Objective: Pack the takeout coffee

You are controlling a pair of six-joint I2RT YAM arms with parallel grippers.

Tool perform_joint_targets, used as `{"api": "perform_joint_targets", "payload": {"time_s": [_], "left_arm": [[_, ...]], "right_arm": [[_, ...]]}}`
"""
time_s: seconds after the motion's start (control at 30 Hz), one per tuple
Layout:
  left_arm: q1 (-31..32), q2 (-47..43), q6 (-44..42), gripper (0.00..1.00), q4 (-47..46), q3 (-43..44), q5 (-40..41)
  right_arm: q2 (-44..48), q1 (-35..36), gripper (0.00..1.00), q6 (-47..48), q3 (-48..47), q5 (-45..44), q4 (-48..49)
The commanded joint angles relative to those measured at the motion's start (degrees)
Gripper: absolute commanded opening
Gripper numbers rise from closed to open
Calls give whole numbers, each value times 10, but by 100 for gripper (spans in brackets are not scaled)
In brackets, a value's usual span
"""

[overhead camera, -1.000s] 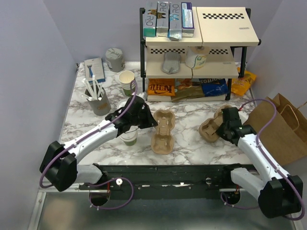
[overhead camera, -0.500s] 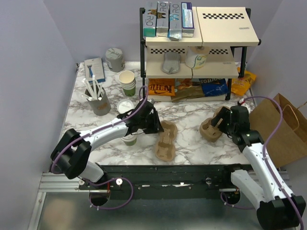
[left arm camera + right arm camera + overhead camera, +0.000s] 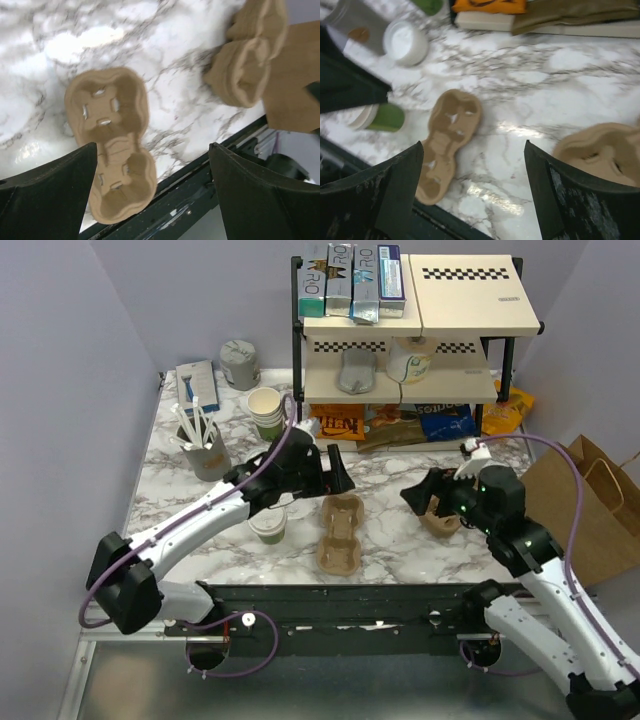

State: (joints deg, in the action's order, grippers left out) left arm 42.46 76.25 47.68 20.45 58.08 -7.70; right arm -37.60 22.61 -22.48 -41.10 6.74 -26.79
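The takeout coffee [image 3: 268, 527], a small cup with a green lower band and a pale top, stands left of a brown two-hole cup carrier [image 3: 338, 530]. The right wrist view catches the cup [image 3: 384, 118] at its left edge, beside the carrier [image 3: 446, 140]. My left gripper [image 3: 336, 464] hangs open above the carrier's far end; the carrier [image 3: 112, 150] lies below its spread fingers, nothing between them [image 3: 151, 150]. My right gripper [image 3: 424, 494] is open too, over bare marble [image 3: 473, 145], just left of a second carrier [image 3: 447, 516].
A brown paper bag [image 3: 580, 505] stands at the right edge. A grey cup of white sticks [image 3: 205, 450] and stacked lidless cups [image 3: 266, 410] sit back left. A shelf rack [image 3: 410, 340] with boxes and snack packs fills the back. A white round lid [image 3: 405, 42] lies near the cup.
Both grippers have opened wide. The left one let go of the carrier, which ended slightly turned, and rose toward the back. The right one released the second carrier and swung left.
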Motion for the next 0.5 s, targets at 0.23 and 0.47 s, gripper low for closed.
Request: {"api": "perform_joint_targets", "payload": {"time_s": [0.23, 0.47], "left_arm": [[-97, -177, -49, 99, 238, 90, 213], [-170, -256, -5, 99, 379, 37, 287]], "right_arm": [[-197, 452, 87, 332, -89, -104, 162], [-358, 470, 86, 601, -177, 44, 212]]}}
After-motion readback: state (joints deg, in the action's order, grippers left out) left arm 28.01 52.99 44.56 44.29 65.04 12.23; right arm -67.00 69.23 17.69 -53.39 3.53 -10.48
